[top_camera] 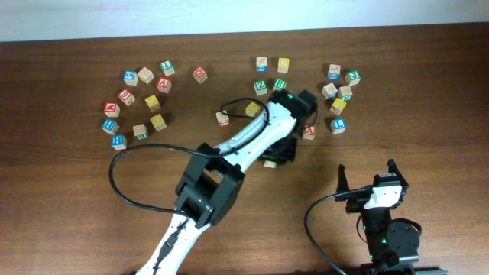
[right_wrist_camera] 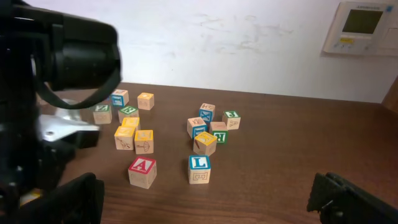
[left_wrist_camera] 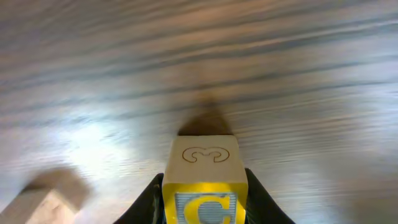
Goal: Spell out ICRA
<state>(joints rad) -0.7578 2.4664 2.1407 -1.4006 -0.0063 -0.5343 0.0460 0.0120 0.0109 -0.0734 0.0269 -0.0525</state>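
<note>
While the left tool [left_wrist_camera: 204, 202] grips the yellow C cube [left_wrist_camera: 205, 180] between its fingers over bare table [left_wrist_camera: 280, 74] near the middle, the right tool [top_camera: 367, 173] stands wide open at the near right, the red A cube [right_wrist_camera: 142, 172] lying ahead to its left

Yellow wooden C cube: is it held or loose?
Held: left wrist view shows the left gripper with black fingers against both sides of the yellow wooden C cube.
</note>
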